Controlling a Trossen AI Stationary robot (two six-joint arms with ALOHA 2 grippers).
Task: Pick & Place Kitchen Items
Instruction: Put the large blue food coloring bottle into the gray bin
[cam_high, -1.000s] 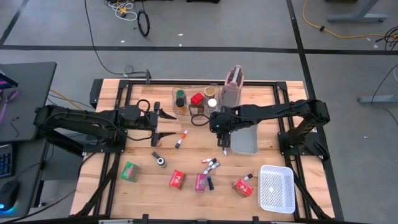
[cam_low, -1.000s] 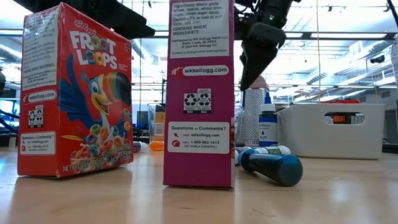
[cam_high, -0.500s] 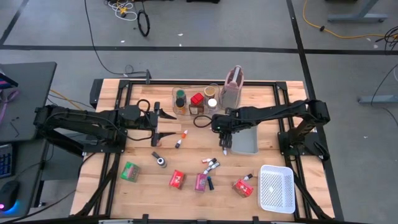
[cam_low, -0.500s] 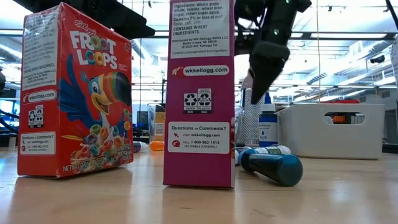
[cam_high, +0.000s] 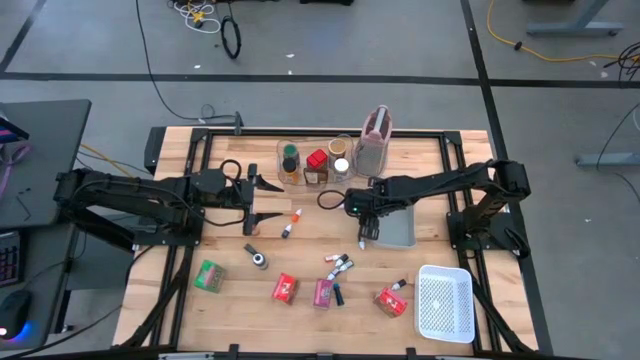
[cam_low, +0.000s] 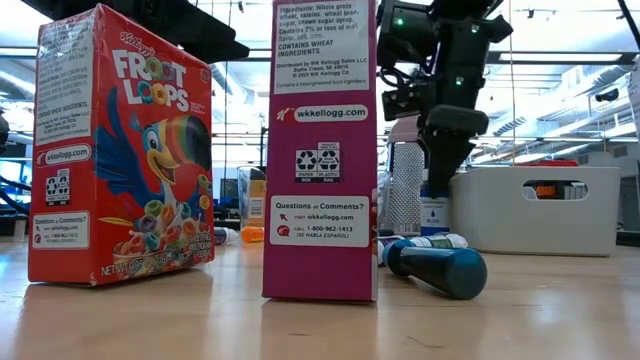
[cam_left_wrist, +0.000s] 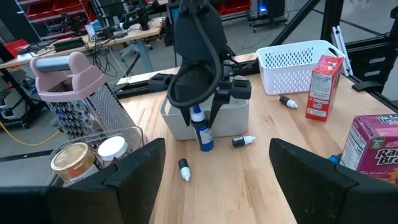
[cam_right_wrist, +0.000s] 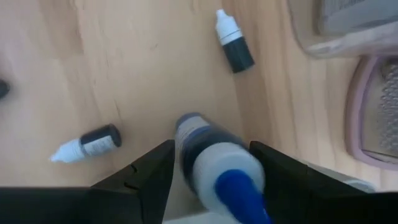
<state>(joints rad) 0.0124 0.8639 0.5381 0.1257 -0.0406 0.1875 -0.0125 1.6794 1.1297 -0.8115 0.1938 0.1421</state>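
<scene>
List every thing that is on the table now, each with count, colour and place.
table: one, wooden, under everything
mesh basket: one, white, right front corner
tray: one, grey, beside right tool
grater: one, pinkish, rear middle
jars: a few, dark, red, white lids, left of grater
packets: four, green, red, pink, red, front row
small bottles: several, lying loose, middle
blue bottle: one, between right tool's jaws
left tool: open, left of middle
right tool: part open around blue bottle

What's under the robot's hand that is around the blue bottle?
Below the right gripper and the blue bottle there's bare wooden table, with the grey tray just to the right. The bottle's bottom is hidden.
</scene>
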